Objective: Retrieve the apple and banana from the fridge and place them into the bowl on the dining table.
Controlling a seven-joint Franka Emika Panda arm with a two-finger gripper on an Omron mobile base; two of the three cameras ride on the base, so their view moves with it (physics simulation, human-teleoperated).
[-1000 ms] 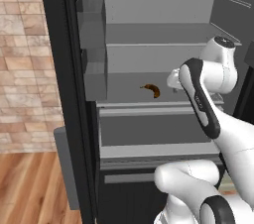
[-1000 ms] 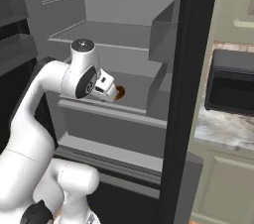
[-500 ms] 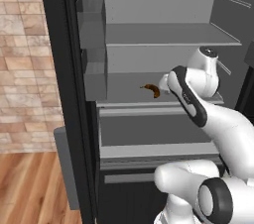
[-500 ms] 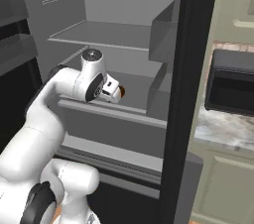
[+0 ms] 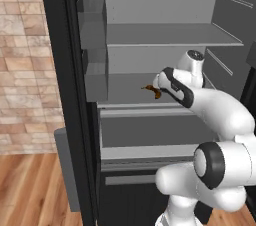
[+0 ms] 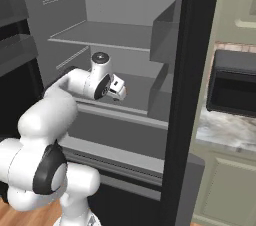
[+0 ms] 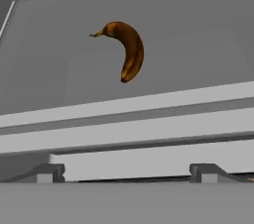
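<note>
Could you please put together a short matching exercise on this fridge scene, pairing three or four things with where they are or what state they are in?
Things:
1. banana
2. gripper
3. fridge
4. microwave

Descriptions:
A. open, short of the fruit
B. doors open, pale grey shelves showing
C. lying on a middle shelf
D. black, above the marbled counter to the right

Pairs: 1-C, 2-A, 3-B, 4-D

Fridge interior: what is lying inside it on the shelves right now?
Inside the open fridge, the banana lies alone on the middle shelf, ahead of the open gripper. The arm covers the shelf's right part in the left base view.
</note>
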